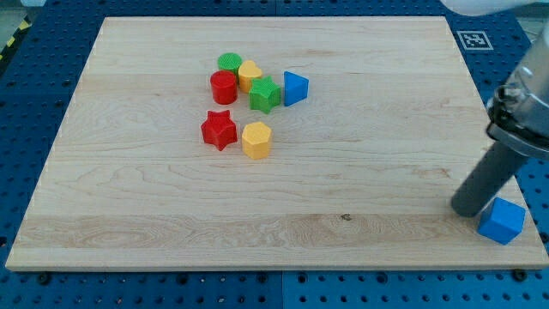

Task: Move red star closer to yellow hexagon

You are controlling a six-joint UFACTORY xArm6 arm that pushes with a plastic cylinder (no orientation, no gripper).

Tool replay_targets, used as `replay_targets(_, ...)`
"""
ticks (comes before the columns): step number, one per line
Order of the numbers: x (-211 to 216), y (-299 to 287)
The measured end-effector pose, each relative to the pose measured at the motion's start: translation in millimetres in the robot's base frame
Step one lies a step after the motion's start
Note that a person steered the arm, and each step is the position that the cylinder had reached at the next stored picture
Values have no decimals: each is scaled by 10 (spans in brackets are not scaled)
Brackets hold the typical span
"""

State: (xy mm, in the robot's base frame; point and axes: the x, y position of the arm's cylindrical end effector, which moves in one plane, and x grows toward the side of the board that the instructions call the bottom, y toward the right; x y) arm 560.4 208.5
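Observation:
The red star (220,130) lies left of centre on the wooden board (129,215). The yellow hexagon (256,139) sits just to its right, almost touching it. My tip (468,209) is far off at the view's lower right, resting on the board right beside a blue cube (502,221). The tip is well away from the star and the hexagon.
Above the star is a tight cluster: a red cylinder (224,87), a green round block (229,63), a yellow block (250,75), a green block (265,93) and a blue triangular block (294,87). The board's right edge runs near the blue cube.

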Motion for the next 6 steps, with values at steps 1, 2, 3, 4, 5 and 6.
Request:
replay_targets(1, -17, -597)
replay_targets(2, -25, -1424)
replay_targets(3, -230, -2463)
replay_targets(4, -666, -3459)
replay_targets(5, -1208, -3957)
replay_targets(6, -1291, -3730)
